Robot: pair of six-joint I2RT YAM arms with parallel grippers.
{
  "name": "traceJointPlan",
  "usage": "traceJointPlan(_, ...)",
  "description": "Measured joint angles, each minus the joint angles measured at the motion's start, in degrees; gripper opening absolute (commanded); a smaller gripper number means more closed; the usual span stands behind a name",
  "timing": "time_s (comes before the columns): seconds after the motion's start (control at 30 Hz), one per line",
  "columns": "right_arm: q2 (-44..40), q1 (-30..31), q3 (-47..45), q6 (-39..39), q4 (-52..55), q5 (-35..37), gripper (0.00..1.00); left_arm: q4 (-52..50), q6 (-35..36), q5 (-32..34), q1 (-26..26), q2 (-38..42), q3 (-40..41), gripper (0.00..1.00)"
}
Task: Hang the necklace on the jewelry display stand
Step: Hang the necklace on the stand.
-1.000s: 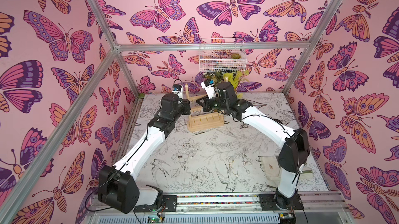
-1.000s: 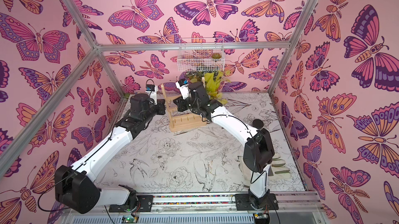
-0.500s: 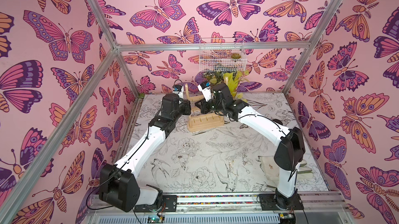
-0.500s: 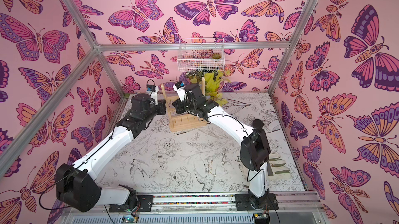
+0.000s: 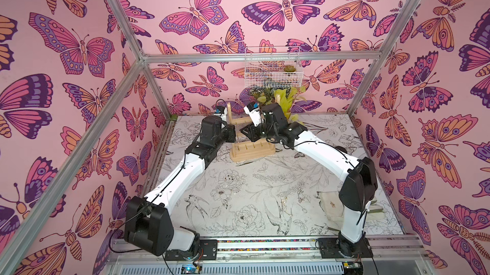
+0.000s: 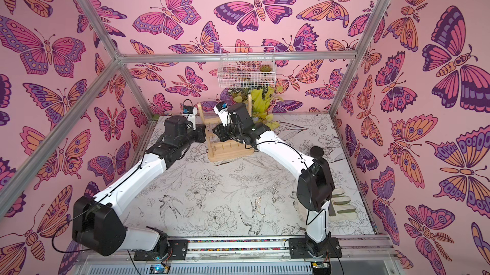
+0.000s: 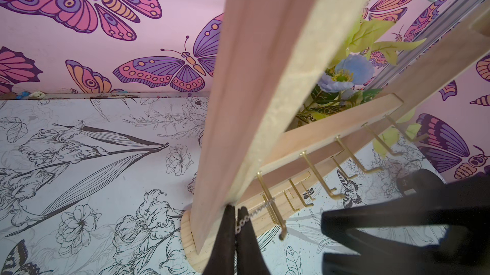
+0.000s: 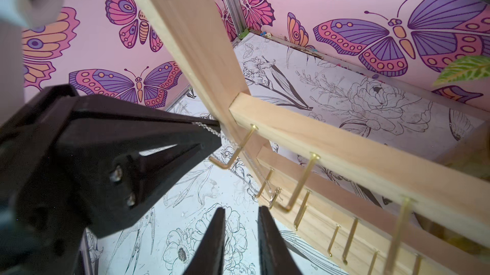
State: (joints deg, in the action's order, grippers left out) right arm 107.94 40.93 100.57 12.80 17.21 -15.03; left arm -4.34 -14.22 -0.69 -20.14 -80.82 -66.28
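At the worktop's [image 5: 265,181] far edge, my left gripper [image 7: 235,210] pinches the necklace [image 7: 246,218]; my right gripper [image 8: 241,208] is spread, empty. Tugging could drag it off its hook [image 8: 262,183] on the stand [image 8: 318,141].

At rear of table [image 5: 238,194]: jewelry display stand [image 5: 252,151]. Just beside its left post: left gripper [image 7: 235,215]. Before its crossbars: right gripper [image 8: 241,212]. From left gripper to hooks [image 8: 299,181]: necklace [image 8: 209,130]. Behind stand: plant [image 5: 289,98]. Above plant, on back wall: wire basket [image 5: 273,77].
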Motion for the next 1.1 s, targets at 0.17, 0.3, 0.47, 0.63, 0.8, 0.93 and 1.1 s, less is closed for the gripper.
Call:
traceJointPlan(0.17, -5.38, -0.33, -6.32, 0.33, -0.04, -0.72, 0.31, -0.02, -0.37, 0.02, 0.00, 0.00, 0.04, 0.07)
traceJointPlan(0.3, -7.28, -1.18, -9.40, 0.70, -0.24, -1.31, 0.31, -0.07, -1.18, 0.02, 0.00, 0.02, 0.68, 0.11)
traceJointPlan(0.47, -7.54, -1.90, -12.61, 0.83, -0.33, -1.31, 0.31, -0.61, -1.95, 0.07, 0.00, 0.26, 1.11, 0.24)
traceJointPlan(0.63, -7.58, -1.92, -15.10, 0.94, -1.03, -1.36, 0.31, -2.08, -2.78, 0.35, 0.00, 2.21, 1.95, 0.25)
traceJointPlan(0.8, -8.11, -1.90, -19.41, 2.40, -5.46, -2.38, 0.31, -3.41, -4.15, 0.94, 0.00, 5.46, 4.48, 0.29)
traceJointPlan(0.93, -8.20, -1.81, -23.37, 3.39, -10.25, -2.62, 0.31, -2.73, -6.56, 0.33, 0.00, 6.84, 9.33, 0.32)
traceJointPlan(1.1, -8.22, -0.33, -30.38, 3.76, -21.24, -1.20, 0.30, 1.40, -9.49, -0.39, 0.02, 6.84, 19.06, 0.34)
